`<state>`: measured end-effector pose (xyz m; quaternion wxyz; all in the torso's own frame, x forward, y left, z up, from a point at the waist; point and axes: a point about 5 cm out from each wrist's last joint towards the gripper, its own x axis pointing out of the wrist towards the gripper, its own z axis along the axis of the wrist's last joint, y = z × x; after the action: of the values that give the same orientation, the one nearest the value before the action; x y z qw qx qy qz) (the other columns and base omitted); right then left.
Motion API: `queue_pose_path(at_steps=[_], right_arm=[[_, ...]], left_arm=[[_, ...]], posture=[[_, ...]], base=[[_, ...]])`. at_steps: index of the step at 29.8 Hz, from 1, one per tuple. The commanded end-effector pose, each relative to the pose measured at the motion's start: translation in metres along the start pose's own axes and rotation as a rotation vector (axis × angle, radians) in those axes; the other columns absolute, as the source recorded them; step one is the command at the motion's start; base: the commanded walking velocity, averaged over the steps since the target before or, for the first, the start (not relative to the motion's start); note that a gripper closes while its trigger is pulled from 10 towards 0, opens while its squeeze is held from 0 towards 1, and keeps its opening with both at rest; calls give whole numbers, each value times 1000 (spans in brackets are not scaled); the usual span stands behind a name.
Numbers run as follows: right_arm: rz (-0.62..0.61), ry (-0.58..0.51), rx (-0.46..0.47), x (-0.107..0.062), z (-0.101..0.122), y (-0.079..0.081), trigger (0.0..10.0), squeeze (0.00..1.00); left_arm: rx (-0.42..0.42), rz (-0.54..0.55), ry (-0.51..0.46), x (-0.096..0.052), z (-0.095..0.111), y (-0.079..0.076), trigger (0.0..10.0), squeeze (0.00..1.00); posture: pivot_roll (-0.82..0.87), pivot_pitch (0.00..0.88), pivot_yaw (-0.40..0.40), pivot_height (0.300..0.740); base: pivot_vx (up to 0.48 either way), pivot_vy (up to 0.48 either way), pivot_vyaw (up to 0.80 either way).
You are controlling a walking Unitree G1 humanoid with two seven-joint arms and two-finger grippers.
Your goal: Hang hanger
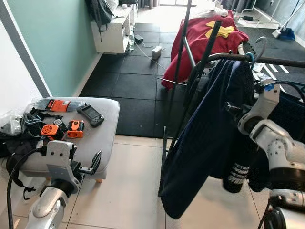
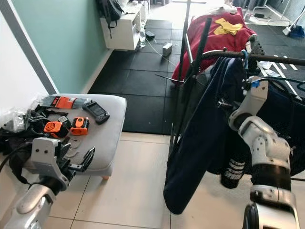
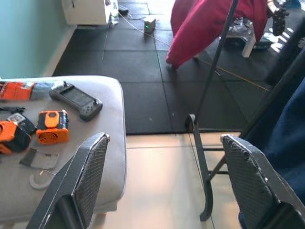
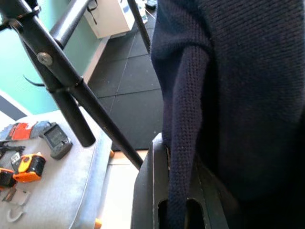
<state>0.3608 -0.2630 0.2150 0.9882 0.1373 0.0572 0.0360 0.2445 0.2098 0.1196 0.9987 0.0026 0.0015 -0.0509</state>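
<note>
The right gripper [image 4: 164,191] pinches the navy sweater [image 1: 209,138], seemingly on a hanger [image 1: 255,47] hooked over the black rack [image 1: 267,60]. The left gripper [image 3: 167,181] gapes above a grey ottoman [image 1: 102,138] holding 2 orange tools [image 1: 75,129].

The two head views look forward and down from standing height, sharing a grey ottoman [image 1: 102,133] at eight o'clock and a clothes rack [image 1: 274,61] at two o'clock. The left wrist view looks low across the ottoman's edge; the right wrist view sits tight against a navy garment [image 4: 238,95].
</note>
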Motion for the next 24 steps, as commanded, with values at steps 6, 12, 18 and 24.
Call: queue_pose_path(at_steps=[6,12,18,24], right_arm=[[9,6,-80,12,9,6,0,0],[-43,131,-133,19,-4,5,7255,0],[-24,199,-162,21,-17,7,10000,0],[-31,237,-158,16,-38,2,10000,1000]], left_arm=[[4,18,9,-2,-3,0,10000,0],[9,33,25,-4,-5,0,10000,0],[6,52,34,-1,-7,1,10000,0],[1,55,50,-1,-11,-1,10000,0]], posture=[[-72,113,-3,740],[-69,123,3,740],[-73,131,11,740],[-77,131,4,740]], base=[[0,0,0],[0,0,0],[0,0,0],[0,0,0]])
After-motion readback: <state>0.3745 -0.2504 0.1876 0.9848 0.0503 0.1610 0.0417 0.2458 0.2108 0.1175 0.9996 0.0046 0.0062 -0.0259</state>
